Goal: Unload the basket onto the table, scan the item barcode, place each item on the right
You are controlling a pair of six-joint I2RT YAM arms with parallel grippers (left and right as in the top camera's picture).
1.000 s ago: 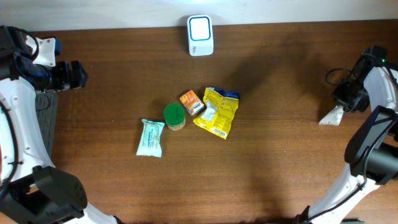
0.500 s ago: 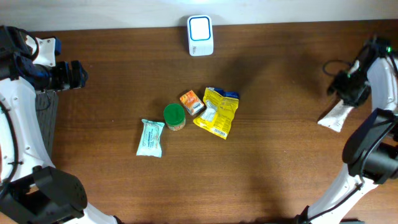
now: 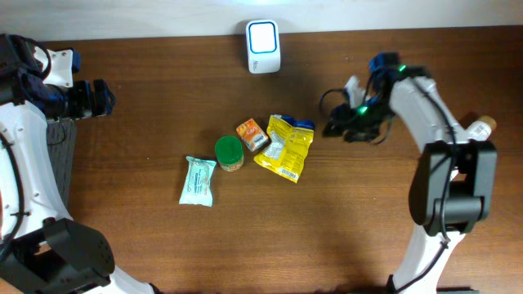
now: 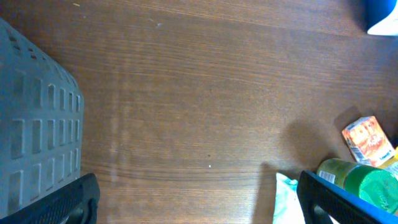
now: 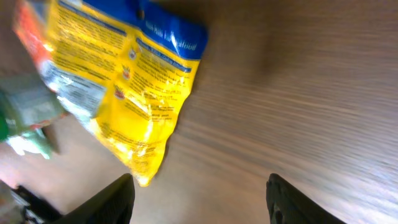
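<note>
Jaws spread and empty: right jaws apparently hovering just right of yellow snack bag (image 3: 288,149), left jaws well left of it.

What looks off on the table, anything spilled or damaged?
Nothing spilled or broken. The yellow bag lies crumpled and askew, with the small orange box crowded against its left edge. Otherwise nothing stands out.

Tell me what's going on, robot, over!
Left pincer open, empty, far off to the side. Right pincer open, empty, just short of yellow bag. Bag lying flat; scanner at back edge. Orange box crowds bag's other side.
</note>
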